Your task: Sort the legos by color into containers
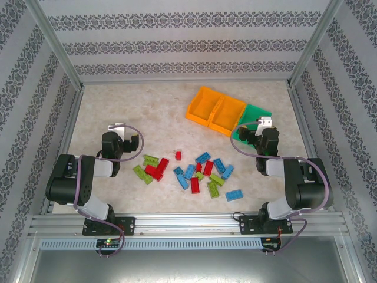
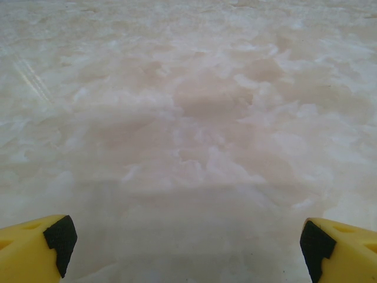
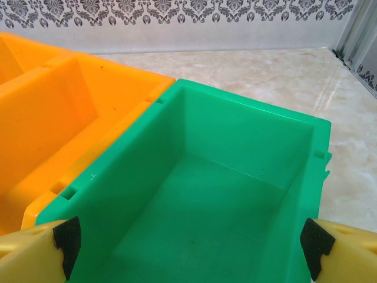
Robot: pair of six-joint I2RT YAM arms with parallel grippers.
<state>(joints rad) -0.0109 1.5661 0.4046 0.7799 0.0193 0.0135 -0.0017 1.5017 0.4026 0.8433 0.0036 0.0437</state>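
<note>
Currently both wide, nothing held: right pincer (image 3: 188,244) above green bin (image 3: 235,194), left pincer (image 2: 188,247) above bare counter (image 2: 194,118), legos (image 1: 188,171) scattered toward near edge.

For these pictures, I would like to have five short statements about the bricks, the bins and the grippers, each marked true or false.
1. The green bin is empty. True.
2. The left gripper holds a red brick. False: it is open over the bare table.
3. The legos lie loose on the table between the two arms. True.
4. All three bins are orange. False: there are two orange bins and one green.
5. The right gripper hovers open above the green bin. True.
</note>
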